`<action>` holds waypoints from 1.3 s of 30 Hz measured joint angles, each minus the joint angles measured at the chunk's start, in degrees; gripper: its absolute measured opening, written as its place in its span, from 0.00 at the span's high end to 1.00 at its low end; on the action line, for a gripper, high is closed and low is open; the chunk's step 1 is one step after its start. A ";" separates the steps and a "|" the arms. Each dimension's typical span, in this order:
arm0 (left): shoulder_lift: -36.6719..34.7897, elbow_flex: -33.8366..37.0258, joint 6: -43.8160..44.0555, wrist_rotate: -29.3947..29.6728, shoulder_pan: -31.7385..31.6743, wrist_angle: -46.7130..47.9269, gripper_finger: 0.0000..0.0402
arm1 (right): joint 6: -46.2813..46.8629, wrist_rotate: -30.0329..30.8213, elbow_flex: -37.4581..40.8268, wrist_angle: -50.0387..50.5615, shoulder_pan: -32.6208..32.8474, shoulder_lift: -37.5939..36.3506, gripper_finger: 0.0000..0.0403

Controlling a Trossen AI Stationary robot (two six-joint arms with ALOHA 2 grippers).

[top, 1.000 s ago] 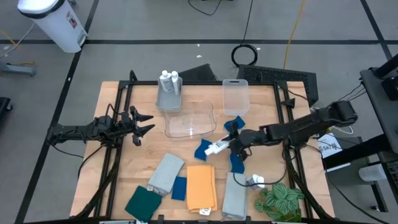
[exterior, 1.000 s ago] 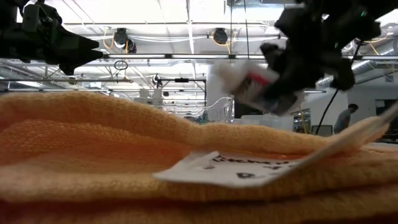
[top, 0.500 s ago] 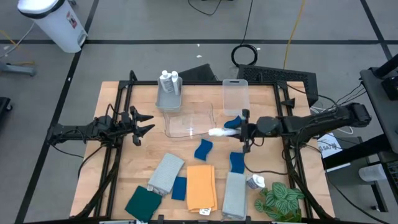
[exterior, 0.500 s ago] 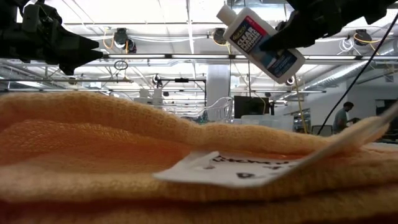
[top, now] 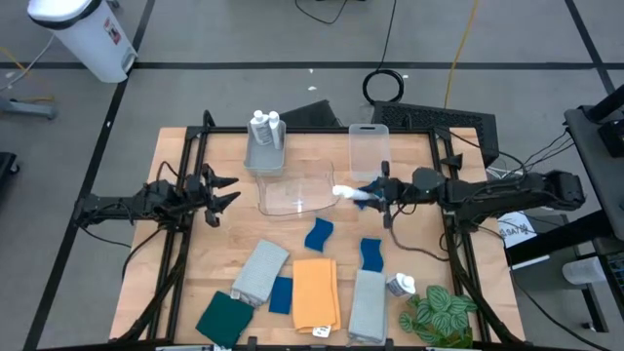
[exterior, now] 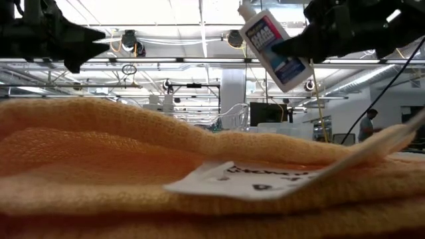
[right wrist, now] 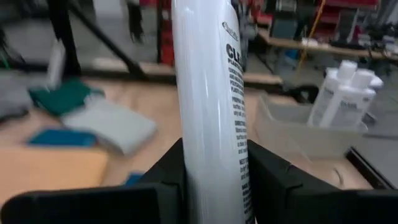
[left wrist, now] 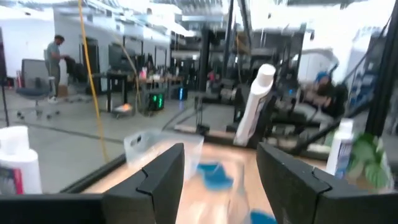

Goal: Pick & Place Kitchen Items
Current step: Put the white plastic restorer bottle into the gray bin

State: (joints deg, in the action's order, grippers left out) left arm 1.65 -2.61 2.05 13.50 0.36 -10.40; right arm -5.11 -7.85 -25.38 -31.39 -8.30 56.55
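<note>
Left tool [top: 222,195]: at the bench's left edge, held above the surface, fingers [left wrist: 163,177] spread apart, nothing between them.

Dark green cloth [top: 225,318]: front left of the bench [top: 180,156], flat.

Grey cloth [top: 260,270]: just beside the green one, angled; a small blue cloth [top: 281,294] touches its near edge.

Grey bin [top: 264,156]: back left, holding two white bottles [top: 265,127] upright.

Clear bin [top: 298,192]: centre of the bench, in front of the grey bin.

Orange cloth [top: 315,292]: front centre, folded, with a white label [exterior: 249,179] on it.

Blue sponges: one [top: 319,233] at centre, one [top: 370,253] to its right, apart from each other.

Second grey cloth [top: 368,306]: front, right of the orange cloth.

Clear tray [top: 370,149]: back, right of centre.

Right tool [top: 378,192]: right of the clear bin, clamped on a white bottle [top: 350,194] carried in the air, cap toward the clear bin.

Third loose bottle [top: 398,285]: front right, beside a green plant [top: 437,314].
</note>
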 joint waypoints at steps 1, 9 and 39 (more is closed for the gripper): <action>-0.01 0.00 0.53 0.00 0.00 -1.33 0.48 | 1.26 -2.07 0.70 -2.65 -1.41 -0.02 0.76; -0.02 -0.02 0.74 0.08 0.01 -6.17 0.48 | 7.29 -12.02 5.46 -15.56 -9.94 0.00 0.77; 4.46 -0.02 6.97 4.66 0.00 -9.09 0.48 | 21.47 -48.17 4.24 -31.04 -14.09 1.46 0.77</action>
State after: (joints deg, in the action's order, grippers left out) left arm 6.11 -2.63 9.02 18.15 0.36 -19.49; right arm 16.36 -56.02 -21.15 -62.43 -22.39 58.02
